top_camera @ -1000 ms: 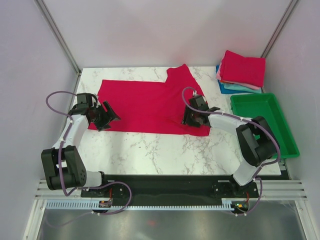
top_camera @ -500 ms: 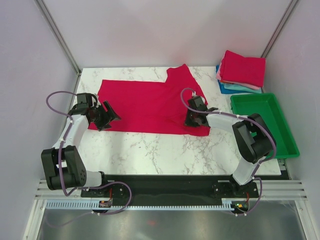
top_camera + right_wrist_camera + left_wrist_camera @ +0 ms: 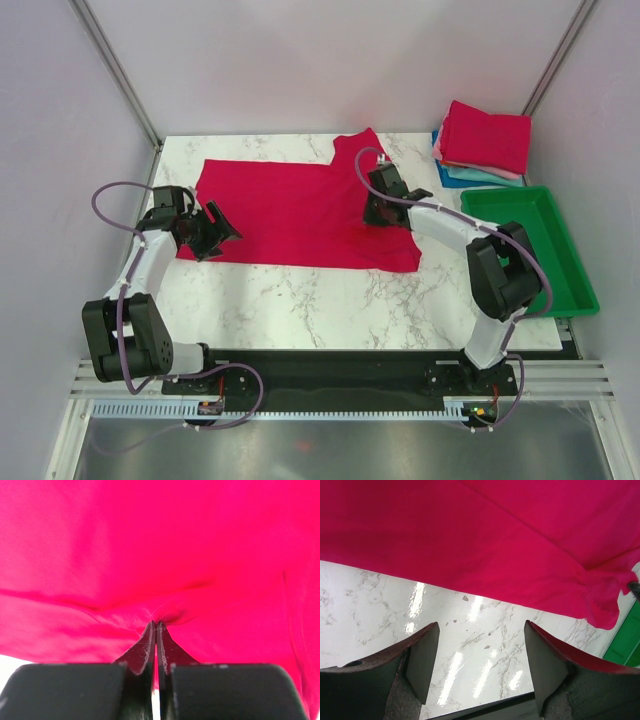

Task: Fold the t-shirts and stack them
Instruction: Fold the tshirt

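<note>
A crimson t-shirt (image 3: 290,210) lies spread flat on the marble table, one sleeve pointing toward the back. My right gripper (image 3: 376,212) sits on its right part, jaws shut on a pinched fold of the red cloth (image 3: 150,545); the right wrist view shows the gripper (image 3: 156,625) with its tips pressed together on the fabric. My left gripper (image 3: 215,232) is at the shirt's near left corner, open. In the left wrist view the gripper (image 3: 481,630) spans bare marble, with the shirt's hem (image 3: 470,540) just ahead. Folded t-shirts (image 3: 485,140) are stacked at the back right, a red one on top.
A green plastic tray (image 3: 525,240) stands along the table's right edge, just in front of the folded stack; its corner shows in the left wrist view (image 3: 625,645). Bare marble runs between the shirt's near hem and the arm bases. Walls close in the left, back and right.
My right gripper closed on the cloth and moved back from the shirt's near right hem toward the sleeve. The left arm has not moved.
</note>
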`<control>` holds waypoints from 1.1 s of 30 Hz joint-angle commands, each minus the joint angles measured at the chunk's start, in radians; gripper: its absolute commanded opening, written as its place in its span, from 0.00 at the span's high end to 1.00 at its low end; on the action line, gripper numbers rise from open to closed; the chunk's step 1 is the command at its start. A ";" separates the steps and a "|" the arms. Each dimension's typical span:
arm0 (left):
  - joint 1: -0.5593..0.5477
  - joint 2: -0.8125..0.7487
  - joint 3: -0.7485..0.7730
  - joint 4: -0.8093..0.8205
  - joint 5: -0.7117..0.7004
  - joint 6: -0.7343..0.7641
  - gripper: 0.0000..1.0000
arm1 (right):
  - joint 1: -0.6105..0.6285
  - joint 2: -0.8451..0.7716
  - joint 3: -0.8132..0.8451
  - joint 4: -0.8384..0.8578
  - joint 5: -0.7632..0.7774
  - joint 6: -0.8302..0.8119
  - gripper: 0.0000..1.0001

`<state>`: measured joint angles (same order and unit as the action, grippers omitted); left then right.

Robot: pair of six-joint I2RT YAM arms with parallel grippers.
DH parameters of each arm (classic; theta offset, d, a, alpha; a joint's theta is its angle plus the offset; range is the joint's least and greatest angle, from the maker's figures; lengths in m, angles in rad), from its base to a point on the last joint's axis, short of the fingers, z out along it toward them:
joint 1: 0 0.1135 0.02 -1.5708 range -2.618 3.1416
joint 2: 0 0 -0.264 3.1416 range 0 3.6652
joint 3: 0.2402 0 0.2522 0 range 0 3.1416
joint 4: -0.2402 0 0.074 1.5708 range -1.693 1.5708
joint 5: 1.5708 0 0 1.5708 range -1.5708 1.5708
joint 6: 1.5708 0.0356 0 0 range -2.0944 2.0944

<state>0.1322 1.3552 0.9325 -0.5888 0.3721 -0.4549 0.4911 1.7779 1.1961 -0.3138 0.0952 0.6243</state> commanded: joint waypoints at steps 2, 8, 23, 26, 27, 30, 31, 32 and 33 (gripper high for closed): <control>-0.003 -0.041 0.008 0.026 0.030 0.038 0.24 | 0.004 0.106 0.215 -0.077 0.060 -0.064 0.95; -0.003 -0.038 0.003 0.029 0.039 0.036 0.24 | -0.011 0.342 0.564 -0.180 0.113 -0.165 0.49; -0.014 -0.025 -0.003 0.043 0.060 0.032 0.24 | -0.166 0.713 1.068 0.130 0.196 -0.322 0.23; -0.014 -0.010 -0.003 0.041 0.064 0.032 0.24 | -0.171 0.833 1.167 0.211 0.232 -0.380 0.20; -0.014 -0.007 -0.003 0.043 0.064 0.032 0.24 | -0.175 0.898 1.238 0.228 0.229 -0.386 0.20; -0.016 -0.001 -0.003 0.043 0.057 0.032 0.24 | -0.198 1.009 1.345 0.332 0.201 -0.356 0.16; -0.016 0.001 -0.003 0.043 0.054 0.032 0.24 | -0.216 1.029 1.361 0.364 0.178 -0.312 0.16; -0.016 -0.001 -0.004 0.043 0.053 0.032 0.24 | -0.224 1.046 1.372 0.431 0.164 -0.292 0.16; -0.017 0.004 -0.006 0.041 0.050 0.032 0.24 | -0.238 1.078 1.390 0.462 0.156 -0.272 0.16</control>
<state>0.1219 1.3499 0.9295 -0.5716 0.4030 -0.4549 0.2886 2.8067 2.4969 -0.0402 0.2813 0.3023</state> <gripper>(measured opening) 0.762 0.837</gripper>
